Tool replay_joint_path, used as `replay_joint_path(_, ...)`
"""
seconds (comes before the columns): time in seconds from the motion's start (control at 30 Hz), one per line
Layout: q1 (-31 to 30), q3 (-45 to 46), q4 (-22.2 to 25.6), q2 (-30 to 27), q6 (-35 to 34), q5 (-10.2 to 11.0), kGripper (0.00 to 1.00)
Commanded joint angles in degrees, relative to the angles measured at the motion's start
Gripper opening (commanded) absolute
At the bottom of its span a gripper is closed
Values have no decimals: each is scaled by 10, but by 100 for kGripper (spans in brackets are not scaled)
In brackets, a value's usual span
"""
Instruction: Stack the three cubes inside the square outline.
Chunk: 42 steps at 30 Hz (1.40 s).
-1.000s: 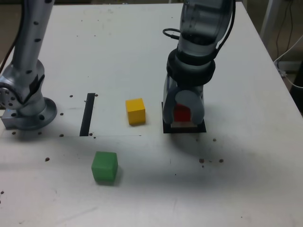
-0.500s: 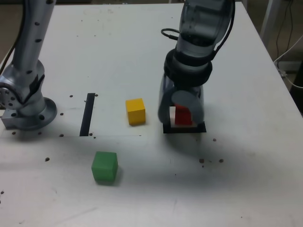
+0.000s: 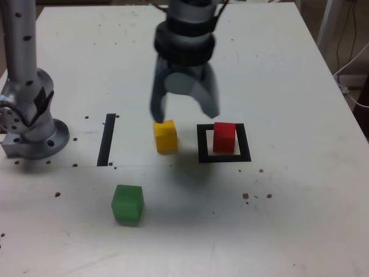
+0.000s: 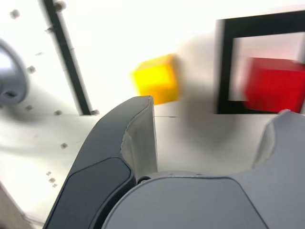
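In the exterior view we see the pincer [image 3: 185, 111] hanging spread and empty above the tabletop [image 3: 288, 75], over the gap between the yellow cube [image 3: 165, 136] and the outline [image 3: 224, 157]; the red cube [image 3: 224, 137] stands alone inside the outline, on its white centre, touching nothing else; the green cube [image 3: 127, 203] sits well apart, nearer the camera, and a black strip [image 3: 106, 139] lies to the exterior view's left of the yellow one. We judge the cubes light, stiff and matte, so not slippery; two opposite flat side faces, taken near mid-height, look the best hold, square-on so the block sets down level.

In the wrist view, blurred, we see the yellow cube [image 4: 156, 80] ahead of one finger [image 4: 138, 133], the red cube [image 4: 276, 84] inside the outline [image 4: 223, 67], the strip [image 4: 69, 59] beyond; nothing lies between the fingers.
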Motion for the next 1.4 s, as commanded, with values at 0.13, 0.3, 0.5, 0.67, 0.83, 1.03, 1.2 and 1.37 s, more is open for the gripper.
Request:
replay_joint_path(0.13,7,67,-24,-26,-19,-12,100)
replay_joint_path(0.3,11,87,-27,-36,-34,-18,99)
replay_joint_path(0.5,25,106,-44,-37,-42,-19,95)
replay_joint_path(0.67,32,122,-70,-33,-40,-20,92)
replay_joint_path(0.83,35,142,-104,-27,-29,-31,90)
replay_joint_path(1.03,36,172,-138,-16,-23,-32,89)
replay_joint_path(1.2,36,186,-159,-8,-22,-19,89)
replay_joint_path(1.37,36,192,-181,-2,-25,-3,83)
